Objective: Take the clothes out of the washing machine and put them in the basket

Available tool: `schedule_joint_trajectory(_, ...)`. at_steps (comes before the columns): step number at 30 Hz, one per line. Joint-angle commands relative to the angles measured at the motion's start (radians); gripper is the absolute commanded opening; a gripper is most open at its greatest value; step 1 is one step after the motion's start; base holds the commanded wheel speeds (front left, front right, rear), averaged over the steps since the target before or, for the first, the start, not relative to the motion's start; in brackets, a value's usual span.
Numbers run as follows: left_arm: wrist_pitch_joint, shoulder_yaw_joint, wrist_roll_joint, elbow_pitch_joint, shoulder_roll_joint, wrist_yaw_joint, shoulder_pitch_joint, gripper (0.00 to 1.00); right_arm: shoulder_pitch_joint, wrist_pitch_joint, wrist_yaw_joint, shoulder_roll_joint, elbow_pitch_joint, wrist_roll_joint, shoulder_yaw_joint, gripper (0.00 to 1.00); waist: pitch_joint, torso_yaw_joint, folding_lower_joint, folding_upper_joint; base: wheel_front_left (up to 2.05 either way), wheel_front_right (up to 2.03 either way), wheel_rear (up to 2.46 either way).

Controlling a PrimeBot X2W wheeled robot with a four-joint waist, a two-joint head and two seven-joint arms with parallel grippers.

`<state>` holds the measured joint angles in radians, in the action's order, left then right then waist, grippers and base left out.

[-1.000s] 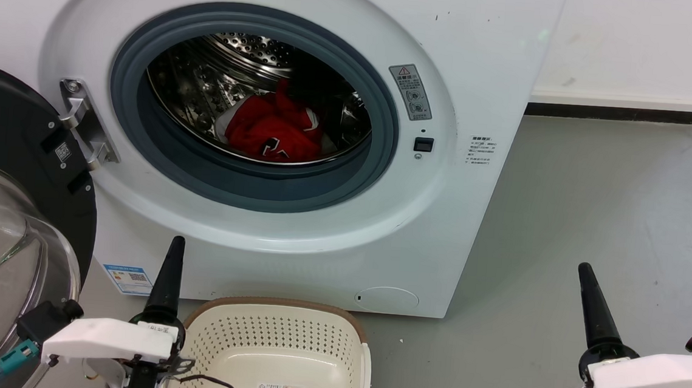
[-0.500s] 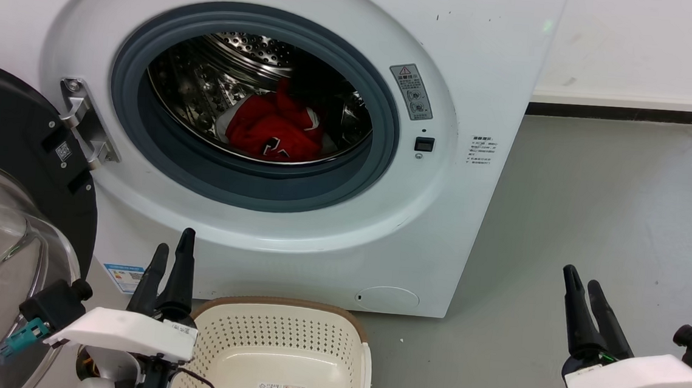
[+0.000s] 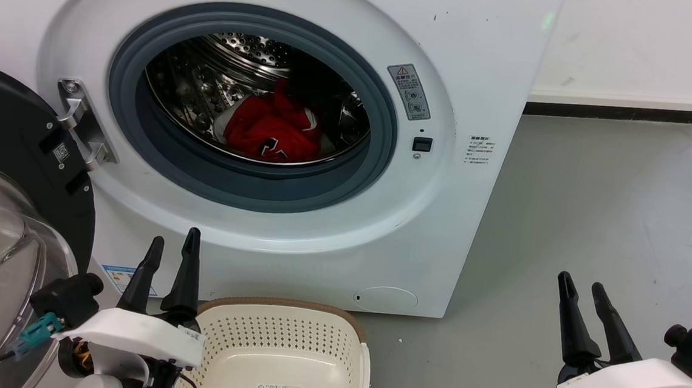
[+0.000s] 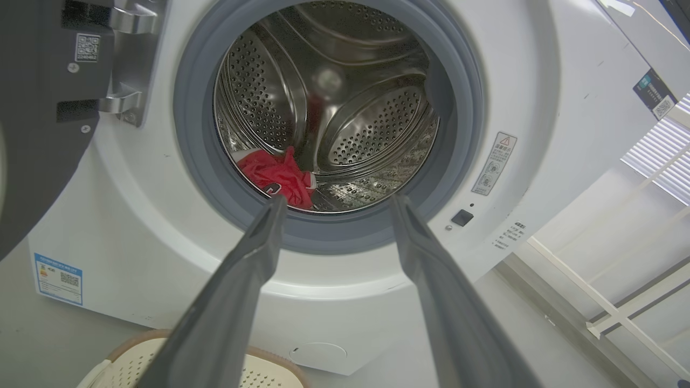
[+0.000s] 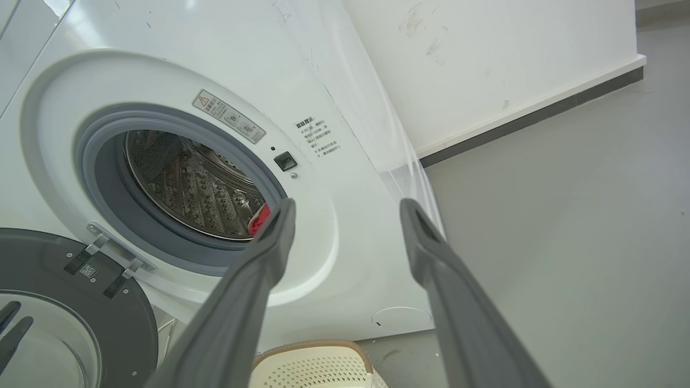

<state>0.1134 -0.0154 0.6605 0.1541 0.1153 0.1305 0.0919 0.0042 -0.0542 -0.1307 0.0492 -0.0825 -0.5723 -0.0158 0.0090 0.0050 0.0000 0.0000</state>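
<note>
1. Before the large white front-loading washing machine (image 3: 330,241), close against the foot of its front panel: stands a cream perforated plastic basket (image 3: 277,303) with a brown woven-look rim, open side up, a paper label on its inner bottom.
2. Inside the washing machine, low in the shiny perforated steel drum (image 3: 207,87) and toward its front: lies a bundle of bright red fabric clothes (image 3: 271,131) with white trim and a small dark logo patch, just behind the grey rubber ring (image 3: 249,190), touched by neither gripper.
3. At the washing machine's left side: hangs swung wide open the round black-rimmed glass door (image 3: 9,134), carried on a silver metal hinge (image 3: 83,124).
4. Before the washing machine's lower left front, below the opening: hovers the left gripper (image 3: 176,234), its two long dark fingers spread wide, gripping nothing, tips pointing up at the front panel.
5. Off the washing machine's lower right corner, over the bare grey floor (image 3: 595,205), clear of the front panel: hovers the right gripper (image 3: 580,280), fingers likewise spread wide, holding nothing.
6. Behind the washing machine, to its right: runs a white wall (image 3: 636,44) with a dark skirting strip along the floor.
</note>
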Motion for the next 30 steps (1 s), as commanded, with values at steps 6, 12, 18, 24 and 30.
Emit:
schedule_joint_trajectory(6, 0.023, -0.013, -0.09, -0.009, 0.016, 0.0, 0.026, 1.0, 0.011, -0.01, 0.0, 0.002, 0.023, 0.087, 0.003, 1.0, 0.0, 0.0, 0.0, 0.0, 0.0, 0.0, 0.0)
schedule_joint_trajectory(12, 0.039, -0.026, -0.159, 0.001, 0.025, 0.0, 0.027, 1.0, 0.023, -0.009, 0.0, 0.002, 0.028, 0.15, 0.006, 1.0, -0.004, 0.003, 0.0, 0.0, 0.0, 0.0, 0.0)
schedule_joint_trajectory(18, 0.054, -0.036, -0.225, 0.008, 0.03, -0.002, 0.024, 1.0, 0.033, -0.01, 0.0, 0.002, 0.036, 0.215, 0.0, 1.0, -0.006, 0.004, 0.0, 0.0, 0.0, 0.0, 0.0)
schedule_joint_trajectory(24, 0.069, -0.047, -0.282, 0.016, 0.037, -0.002, 0.025, 1.0, 0.041, -0.009, 0.0, 0.002, 0.045, 0.278, 0.005, 1.0, -0.008, 0.003, 0.0, 0.0, 0.0, 0.0, 0.0)
schedule_joint_trajectory(30, 0.082, -0.051, -0.333, 0.024, 0.043, -0.003, 0.026, 1.0, 0.048, -0.011, 0.0, 0.002, 0.051, 0.335, 0.007, 1.0, -0.009, 0.002, 0.0, 0.0, 0.0, 0.0, 0.0)
